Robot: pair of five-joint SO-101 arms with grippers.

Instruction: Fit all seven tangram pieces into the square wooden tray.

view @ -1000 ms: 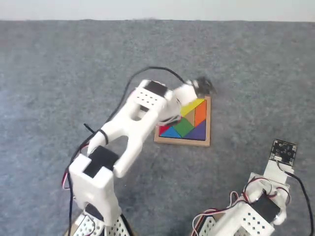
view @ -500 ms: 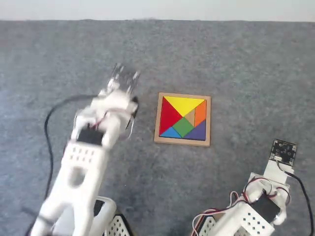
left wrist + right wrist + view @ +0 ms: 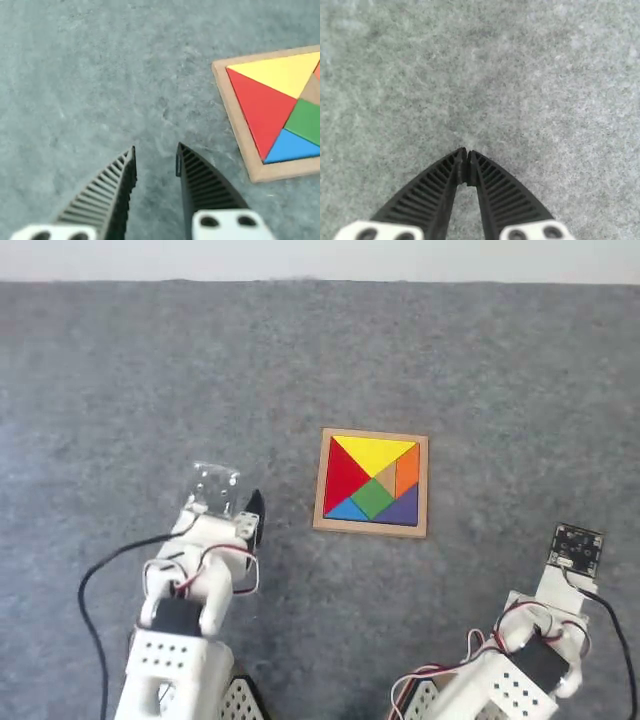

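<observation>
The square wooden tray [image 3: 371,529] lies mid-table, its inside covered by coloured tangram pieces: yellow [image 3: 375,453], red [image 3: 343,478], orange [image 3: 407,474], green, blue, purple and a tan one at the centre. In the left wrist view the tray [image 3: 235,109] sits off to one side with its yellow, red, green and blue pieces showing. My left gripper [image 3: 155,150] hovers open over bare carpet, left of the tray, holding nothing; the high view has it [image 3: 232,494] pulled back toward its base. My right gripper [image 3: 467,151] is shut over bare carpet near the front right.
Grey carpet covers the whole table. The right arm's base and wiring [image 3: 520,665] sit folded at the front right corner, and the left arm's base [image 3: 180,670] at the front left. A pale wall strip runs along the far edge.
The left arm swung away from the tray's far corner, out to the left, then drew back toward its base. The tray and pieces have not shifted. The right arm stayed still.
</observation>
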